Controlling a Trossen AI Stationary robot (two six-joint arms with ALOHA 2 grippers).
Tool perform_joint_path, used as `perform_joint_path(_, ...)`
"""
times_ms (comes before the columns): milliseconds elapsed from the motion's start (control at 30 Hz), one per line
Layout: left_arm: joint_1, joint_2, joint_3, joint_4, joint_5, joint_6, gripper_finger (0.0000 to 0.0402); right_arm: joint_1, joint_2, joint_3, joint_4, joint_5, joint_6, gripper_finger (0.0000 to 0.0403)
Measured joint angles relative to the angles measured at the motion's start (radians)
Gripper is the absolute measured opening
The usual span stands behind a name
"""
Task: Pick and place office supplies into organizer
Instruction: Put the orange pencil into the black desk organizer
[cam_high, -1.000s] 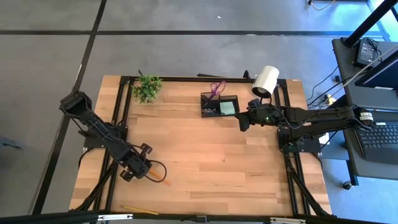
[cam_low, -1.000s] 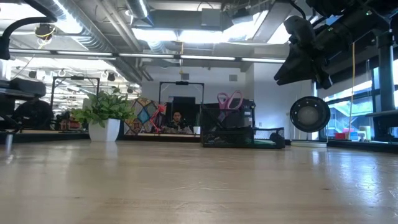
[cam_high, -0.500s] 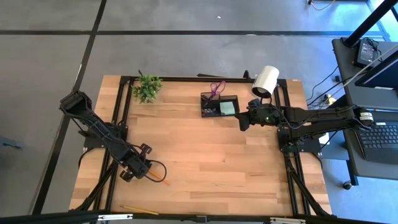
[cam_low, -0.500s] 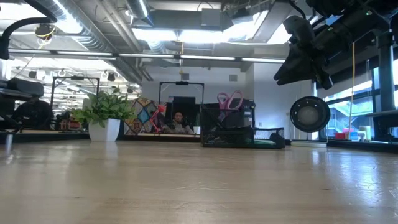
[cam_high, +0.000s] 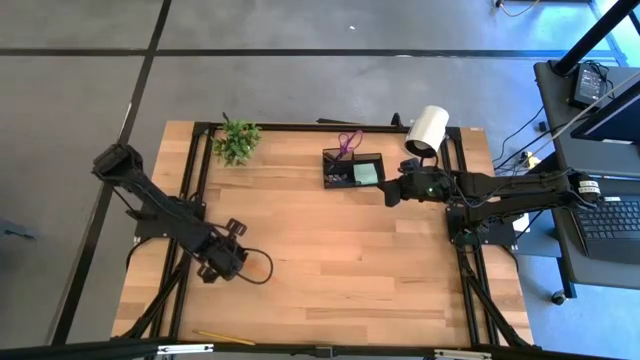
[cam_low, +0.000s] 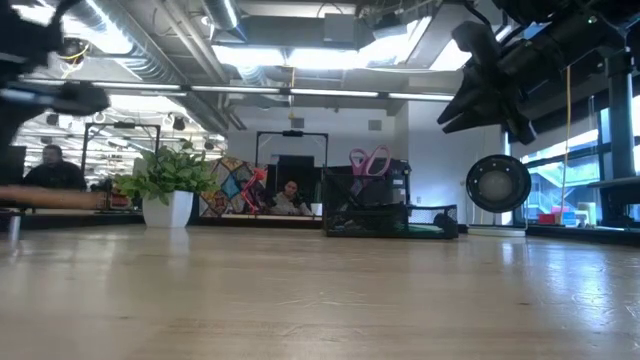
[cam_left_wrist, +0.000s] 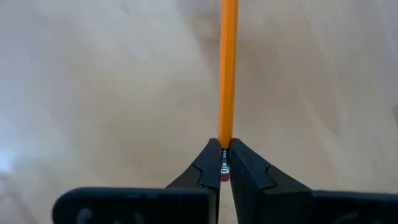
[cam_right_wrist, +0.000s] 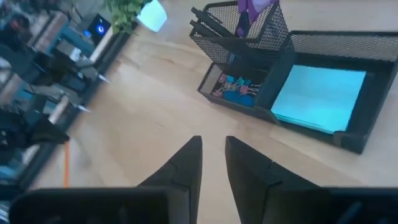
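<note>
Gripping an orange pencil (cam_left_wrist: 227, 74) by its eraser end, the left gripper (cam_left_wrist: 224, 163) is seen in the left wrist view with both fingers pressed against the metal ferrule, the pencil shaft extending straight up the frame over the wooden table (cam_left_wrist: 93, 93). In the high view, the left gripper (cam_high: 226, 262) is located in the lower left of the frame, above the table's left half.

The right gripper (cam_high: 392, 194) is positioned right of centre in the high view, just beside the right edge of the black mesh organizer (cam_high: 352, 168). Its fingers (cam_right_wrist: 186, 163) are shown in the right wrist view set narrowly apart, with nothing held between them.

The organizer (cam_right_wrist: 292, 81) is placed in the upper centre of the high view, near the table's far edge. Purple-handled scissors (cam_high: 347, 142) are stood in its taller section, together with thin black pens (cam_right_wrist: 208, 22). A light-green sticky-note pad (cam_high: 366, 173) is laid flat in the wide compartment, and small blue and pink clips (cam_right_wrist: 236, 85) are contained in a low compartment.

A yellow pencil (cam_high: 225, 338) is left lying near the bottom edge of the high view, well apart from the organizer. A potted plant (cam_high: 237, 141) and a white cylinder (cam_high: 427, 130) are set along the far edge.
</note>
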Motion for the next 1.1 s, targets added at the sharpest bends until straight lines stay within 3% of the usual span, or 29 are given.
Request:
perform_joint_path(167, 0.084, -0.024, 0.051, -0.005, -0.072, 0.085, 0.0012, 0.000, 0.000, 0.000, 0.004, -0.013, 0.170, 0.0076)
perform_joint_path(300, 0.164, -0.024, 0.115, -0.002, -0.148, 0.213, 0.0012, 0.000, 0.000, 0.000, 0.049, -0.117, 0.232, 0.0076)
perform_joint_path(567, 0.314, -0.025, 0.252, 0.033, -0.396, 0.631, 0.0012, 0.000, 0.000, 0.000, 0.336, -0.255, 0.235, 0.0076)
perform_joint_path(800, 0.406, -0.025, 0.311, 0.193, -0.535, 1.032, 0.0012, 0.000, -0.001, 0.000, 0.518, -0.342, 0.237, 0.0076)
perform_joint_path(1100, 0.455, -0.025, 0.316, 0.480, -0.618, 1.495, 0.0013, 0.000, 0.075, 0.000, 0.587, -0.294, 0.230, 0.0076)
